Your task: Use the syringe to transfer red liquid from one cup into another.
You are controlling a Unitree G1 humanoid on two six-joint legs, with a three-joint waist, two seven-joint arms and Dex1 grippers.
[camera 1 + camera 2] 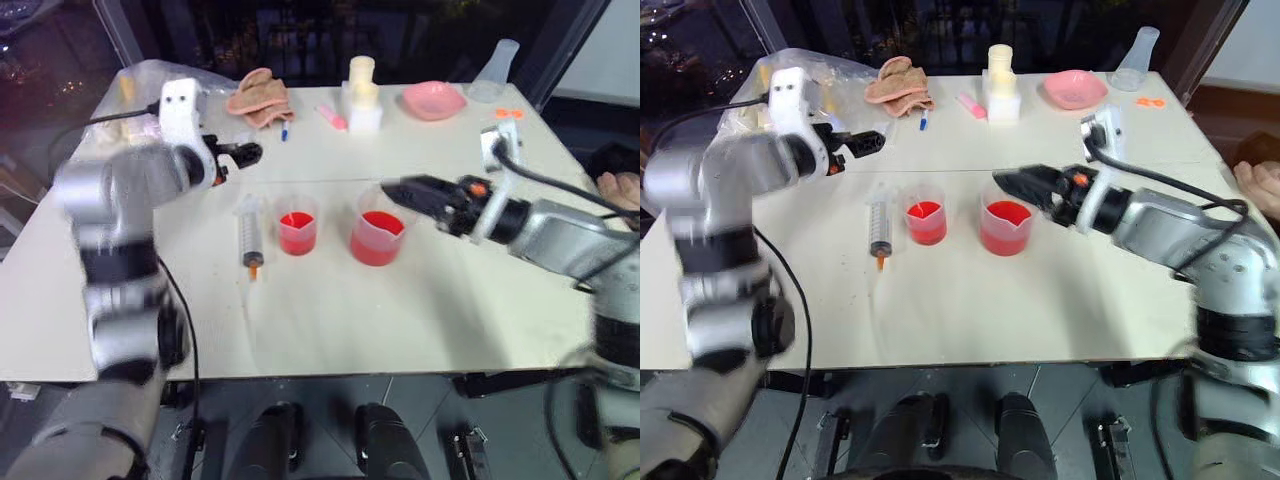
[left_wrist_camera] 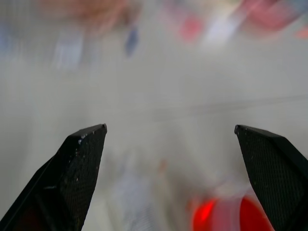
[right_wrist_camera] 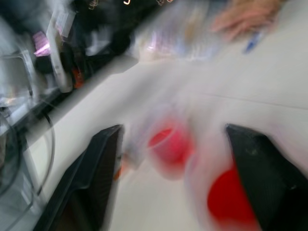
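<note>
The syringe [image 1: 250,235] lies flat on the white table [image 1: 400,310], its orange tip pointing at the front edge. Just right of it stands the smaller cup [image 1: 296,230], part full of red liquid [image 1: 296,235]. Further right, the larger cup [image 1: 378,236] holds more red liquid [image 1: 1004,228]. My left gripper [image 1: 245,152] hovers open behind the syringe, fingers [image 2: 82,163] wide apart and empty. From the right, my right gripper [image 1: 392,190] reaches in level, its tips over the larger cup's far rim. It is open, with nothing between its fingers [image 3: 96,178].
Along the table's back edge sit a crumpled plastic bag [image 1: 150,78], a beige cloth [image 1: 260,97], a blue pen [image 1: 285,131], a pink marker [image 1: 332,118], a white bottle [image 1: 363,92], a pink bowl [image 1: 434,100] and a clear flask [image 1: 497,68]. A person's hand [image 1: 620,186] rests at the right edge.
</note>
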